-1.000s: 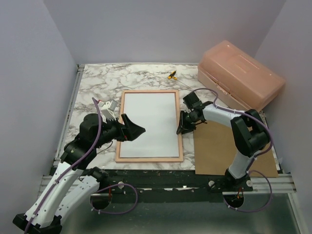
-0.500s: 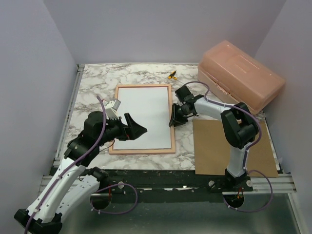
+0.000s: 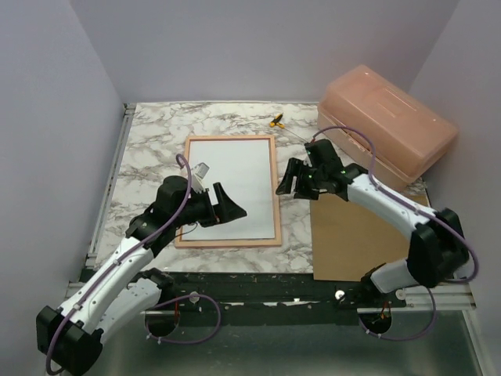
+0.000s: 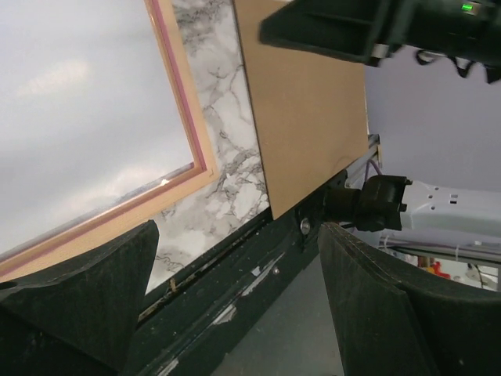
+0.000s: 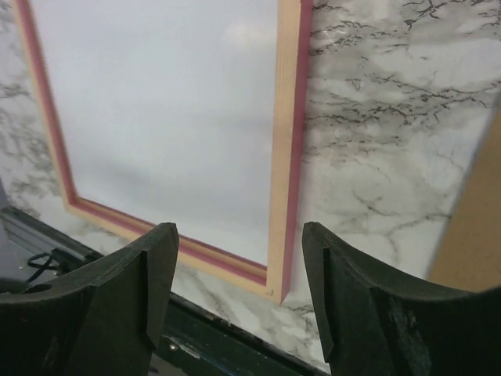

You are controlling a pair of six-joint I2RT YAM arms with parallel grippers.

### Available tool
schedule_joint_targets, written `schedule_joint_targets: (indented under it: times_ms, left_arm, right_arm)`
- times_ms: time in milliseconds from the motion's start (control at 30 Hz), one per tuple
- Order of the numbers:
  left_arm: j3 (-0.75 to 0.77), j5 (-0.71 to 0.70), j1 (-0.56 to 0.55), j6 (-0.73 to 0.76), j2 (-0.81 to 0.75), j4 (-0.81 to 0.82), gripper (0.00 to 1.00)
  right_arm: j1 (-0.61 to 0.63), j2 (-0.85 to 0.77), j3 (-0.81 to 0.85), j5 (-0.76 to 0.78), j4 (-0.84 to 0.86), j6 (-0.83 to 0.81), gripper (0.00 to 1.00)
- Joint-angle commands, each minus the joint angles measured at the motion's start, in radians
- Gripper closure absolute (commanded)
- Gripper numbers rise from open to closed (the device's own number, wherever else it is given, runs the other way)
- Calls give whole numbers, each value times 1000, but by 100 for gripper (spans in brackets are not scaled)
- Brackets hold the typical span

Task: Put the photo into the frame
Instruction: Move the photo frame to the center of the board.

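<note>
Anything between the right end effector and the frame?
Nothing visible. The right end effector is open and hangs right over the frame, at its right rail. Beside that rail there is only bare marble table.

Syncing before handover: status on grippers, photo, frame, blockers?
Left gripper open over frame's near end. Right gripper open, empty, beside frame's right edge. Photo white side up inside frame. Backing board lies apart on right; nothing in the way.
</note>
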Motion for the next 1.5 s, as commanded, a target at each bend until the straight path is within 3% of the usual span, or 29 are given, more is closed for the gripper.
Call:
schedule_joint_targets:
  times_ms: [0, 300, 467, 700, 1133, 1467]
  left_arm:
    - [-31, 69, -39, -81, 74, 145, 14]
    - [31, 61, -236, -142, 369, 337, 16]
    - [124, 85, -342, -175, 596, 442, 27]
    - [202, 105, -475, -259, 831, 566, 38]
    - [258, 108, -684, -385, 982, 594, 38]
    - [256, 85, -736, -491, 1056, 583, 43]
  right_arm:
    - [7, -226, -88, 84, -14, 68, 28]
    - [6, -642, -135, 187, -152, 138, 28]
    - [6, -772, -48, 255, -224, 156, 28]
    - [5, -821, 53, 313, -312, 145, 28]
    - [5, -843, 31, 320, -314, 151, 27]
    - [5, -855, 31, 326, -324, 150, 27]
